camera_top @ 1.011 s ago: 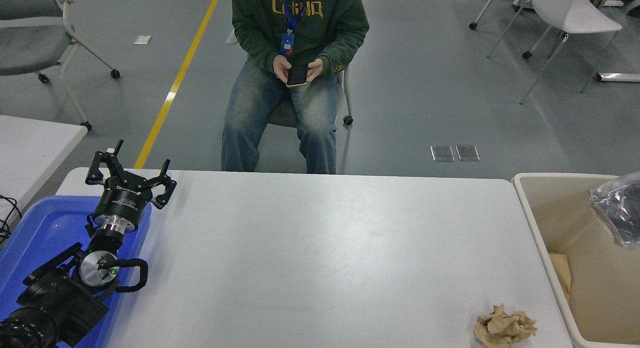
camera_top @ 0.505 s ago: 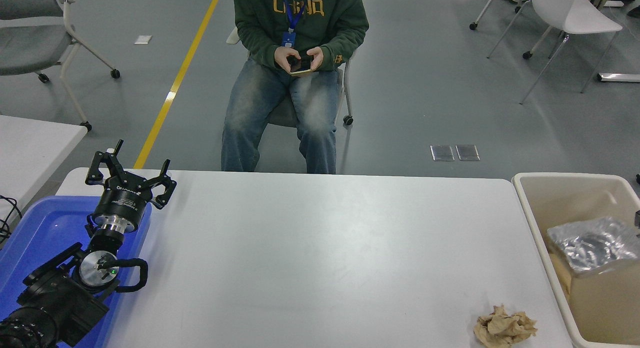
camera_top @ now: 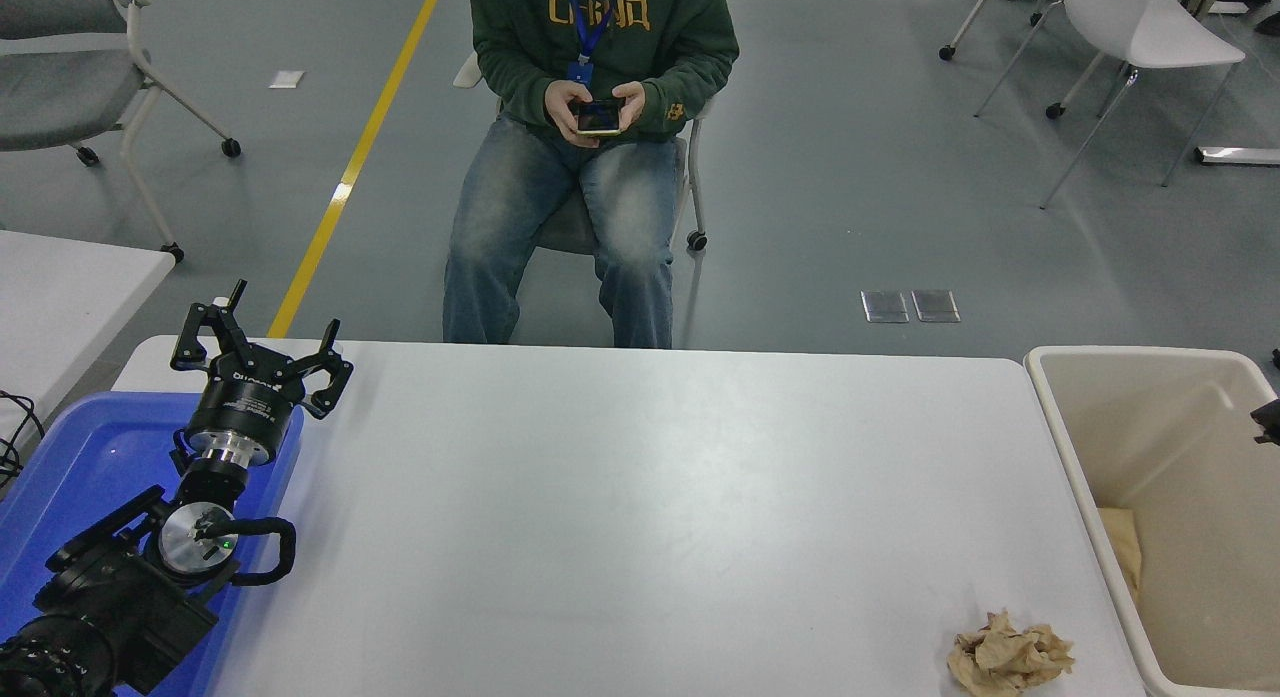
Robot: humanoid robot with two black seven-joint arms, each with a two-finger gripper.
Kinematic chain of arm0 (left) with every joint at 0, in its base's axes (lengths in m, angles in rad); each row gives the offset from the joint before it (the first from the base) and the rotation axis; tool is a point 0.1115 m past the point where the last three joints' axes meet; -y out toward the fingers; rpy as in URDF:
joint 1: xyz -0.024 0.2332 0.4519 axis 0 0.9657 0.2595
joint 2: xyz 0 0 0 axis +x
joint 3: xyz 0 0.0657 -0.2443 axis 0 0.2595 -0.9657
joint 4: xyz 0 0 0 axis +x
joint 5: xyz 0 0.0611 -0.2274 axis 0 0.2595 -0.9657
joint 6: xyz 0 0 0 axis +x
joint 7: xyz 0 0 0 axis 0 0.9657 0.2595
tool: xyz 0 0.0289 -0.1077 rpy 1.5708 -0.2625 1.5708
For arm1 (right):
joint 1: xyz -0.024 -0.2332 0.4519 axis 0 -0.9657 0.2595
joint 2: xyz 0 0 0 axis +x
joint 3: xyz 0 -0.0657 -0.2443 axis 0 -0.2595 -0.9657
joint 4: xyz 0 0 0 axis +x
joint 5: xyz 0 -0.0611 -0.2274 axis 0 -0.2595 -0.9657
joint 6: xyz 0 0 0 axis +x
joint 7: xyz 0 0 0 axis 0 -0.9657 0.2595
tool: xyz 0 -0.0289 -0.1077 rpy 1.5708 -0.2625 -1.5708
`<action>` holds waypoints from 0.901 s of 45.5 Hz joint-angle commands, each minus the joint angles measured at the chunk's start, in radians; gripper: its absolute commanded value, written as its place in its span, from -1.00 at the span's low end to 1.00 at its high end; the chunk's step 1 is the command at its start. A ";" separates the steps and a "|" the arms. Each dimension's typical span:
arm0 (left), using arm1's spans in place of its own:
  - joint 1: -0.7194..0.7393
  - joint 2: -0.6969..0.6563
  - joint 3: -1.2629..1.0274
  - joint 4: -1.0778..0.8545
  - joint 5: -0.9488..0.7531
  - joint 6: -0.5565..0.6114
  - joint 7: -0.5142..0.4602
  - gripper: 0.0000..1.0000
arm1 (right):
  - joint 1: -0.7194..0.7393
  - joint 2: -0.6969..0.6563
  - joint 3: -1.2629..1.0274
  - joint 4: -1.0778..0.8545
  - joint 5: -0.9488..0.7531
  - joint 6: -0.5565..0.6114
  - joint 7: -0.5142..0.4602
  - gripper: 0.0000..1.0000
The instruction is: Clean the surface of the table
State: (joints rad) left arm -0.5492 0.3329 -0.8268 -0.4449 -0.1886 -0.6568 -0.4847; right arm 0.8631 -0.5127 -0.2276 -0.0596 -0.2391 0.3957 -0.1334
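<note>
One crumpled paper wad (camera_top: 1010,657) lay on the white tabletop (camera_top: 640,497); one beige bin (camera_top: 1160,427) stood beside it. Left tool (camera_top: 262,349) released; right tool (camera_top: 1266,417) barely visible, state indeterminable. Grey floor beyond.

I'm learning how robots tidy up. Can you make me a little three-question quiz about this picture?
1. True or false: the crumpled brown paper lies on the table surface.
2. What is the left pincer parked over? A) blue tray B) beige bin C) floor
3. Fill in: the person across the table holds a ____.

Key: 1 true, near the corner beside the bin. 2 A, with its fingers spread. 3 phone.
</note>
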 commanded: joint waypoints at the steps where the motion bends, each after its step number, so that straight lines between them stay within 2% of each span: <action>1: 0.000 0.000 0.000 0.000 0.000 0.000 0.000 1.00 | 0.005 -0.001 0.115 0.006 0.007 0.000 0.001 1.00; 12: 0.000 0.000 0.000 0.000 0.000 0.000 0.000 1.00 | 0.017 -0.007 0.290 0.047 0.017 0.003 0.008 1.00; 24: 0.000 0.000 0.000 0.000 0.000 0.000 0.000 1.00 | 0.002 -0.066 0.520 0.276 0.057 -0.001 0.011 1.00; 41: 0.000 0.000 0.000 0.000 0.000 0.000 0.000 1.00 | -0.012 -0.020 0.766 0.506 0.058 -0.038 0.017 1.00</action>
State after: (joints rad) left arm -0.5494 0.3329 -0.8268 -0.4449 -0.1887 -0.6568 -0.4847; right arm 0.8607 -0.5537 0.3797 0.2924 -0.1854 0.3884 -0.1214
